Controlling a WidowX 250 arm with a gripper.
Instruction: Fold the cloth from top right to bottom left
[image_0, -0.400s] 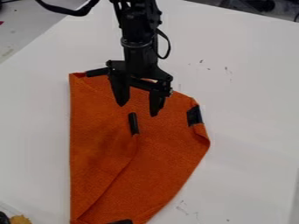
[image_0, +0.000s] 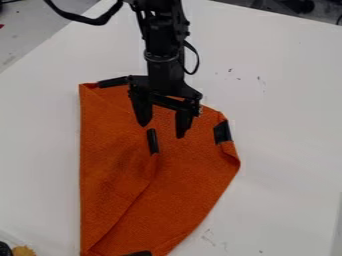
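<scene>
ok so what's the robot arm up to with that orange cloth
The robot's gripper hangs over the upper part of the orange cloth, its two fingers spread apart and nothing held between them. The cloth lies partly folded on the white table, with black strips on it, one of them just below the fingers. The fold looks unfinished.

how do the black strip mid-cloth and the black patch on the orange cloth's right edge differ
The slim black strip is narrower than the broad black patch. The strip lies well within the orange fabric cloth; the patch sits at its right edge. Both are black and longer than wide.
</scene>
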